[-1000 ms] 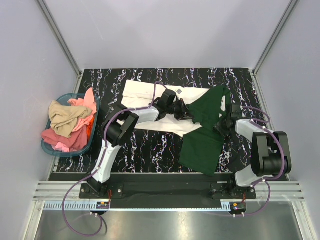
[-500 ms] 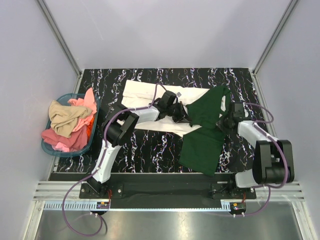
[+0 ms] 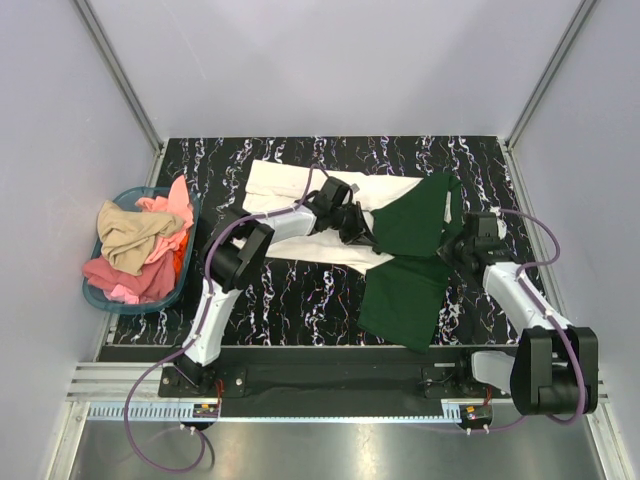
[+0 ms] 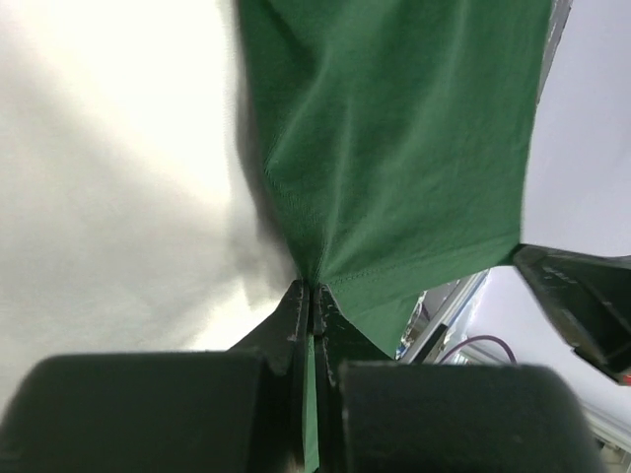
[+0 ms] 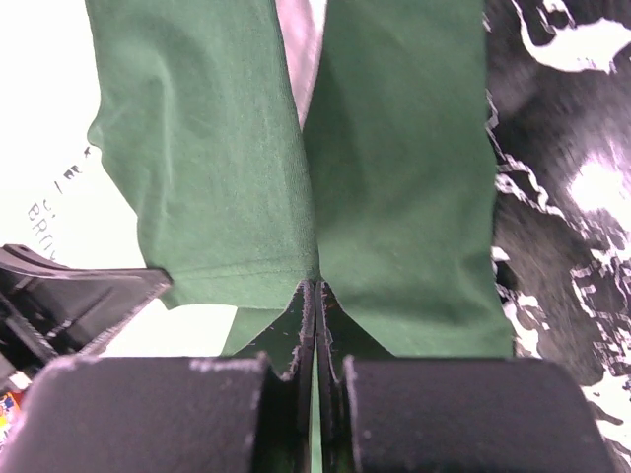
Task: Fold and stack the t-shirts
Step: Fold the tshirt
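The table [image 3: 280, 300] has a black top with white marbling and carries both shirts. The cream t-shirt [image 3: 285, 188] lies spread across the far middle of it, partly under the left arm. The green t-shirt [image 3: 405, 295] is right of centre. Its near half lies flat on the table, and its far half overlaps the right end of the cream one.

At the table's left edge sits a teal basket [image 3: 96, 297]. It holds a loose heap of clothes: a tan piece [image 3: 128, 238] on top, with pink and salmon pieces [image 3: 165, 210] beside and beneath it.

The left tool [image 3: 368, 232] is closed tight on the green cloth's left edge, with a thin fold pinched between its tips in the wrist view. The right tool [image 3: 452, 248] is likewise clamped on the green cloth's right side, its jaws pressed together over a fold. Small dark lettering [image 5: 49, 207] shows on the cream cloth beside it.
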### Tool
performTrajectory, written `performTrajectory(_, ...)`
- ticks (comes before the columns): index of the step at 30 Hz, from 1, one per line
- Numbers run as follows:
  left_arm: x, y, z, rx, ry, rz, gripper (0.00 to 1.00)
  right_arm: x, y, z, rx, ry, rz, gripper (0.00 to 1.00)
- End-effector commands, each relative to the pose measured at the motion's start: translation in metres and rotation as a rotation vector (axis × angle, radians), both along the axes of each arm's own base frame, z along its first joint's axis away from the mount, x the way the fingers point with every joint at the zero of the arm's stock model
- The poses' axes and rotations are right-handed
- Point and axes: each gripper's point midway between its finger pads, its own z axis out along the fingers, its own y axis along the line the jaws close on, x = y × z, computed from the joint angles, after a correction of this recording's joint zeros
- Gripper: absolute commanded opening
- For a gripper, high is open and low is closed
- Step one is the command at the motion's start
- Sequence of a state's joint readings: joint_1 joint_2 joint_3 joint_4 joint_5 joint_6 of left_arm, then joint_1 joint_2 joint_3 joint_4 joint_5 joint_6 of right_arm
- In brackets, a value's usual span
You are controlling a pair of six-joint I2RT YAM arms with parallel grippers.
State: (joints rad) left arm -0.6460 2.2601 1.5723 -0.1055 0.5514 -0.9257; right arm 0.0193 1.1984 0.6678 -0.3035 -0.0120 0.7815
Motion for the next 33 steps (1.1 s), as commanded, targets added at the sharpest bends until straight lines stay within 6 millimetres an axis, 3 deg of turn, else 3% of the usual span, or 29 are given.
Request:
performTrajectory(1,0.005,-0.004,0.051,-0.061,-0.076,-0.044,0.0,-0.004,-0.003,0.006,0.004,-0.042,-0.033,0.0)
performTrajectory(8,0.005,-0.003,0.05,-0.034,-0.067,-0.055,0.0,-0.016,-0.004,0.002,0.019,-0.082,-0.063,0.0)
performTrajectory(17,0.009,0.017,0.045,0.117,-0.098,-0.045,0.0,-0.018,-0.007,-0.011,0.014,-0.074,-0.085,0.0)
performTrajectory(24,0.007,0.015,0.034,0.124,-0.074,-0.068,0.0,-0.024,-0.002,-0.008,0.074,-0.116,-0.11,0.0)
performTrajectory(28,0.007,0.016,0.032,0.13,-0.076,-0.07,0.0,-0.037,-0.002,-0.027,0.088,-0.091,-0.131,0.0)
performTrajectory(33,0.008,0.02,0.025,0.15,-0.07,-0.068,0.0,-0.038,-0.005,-0.034,0.084,-0.093,-0.146,0.0)
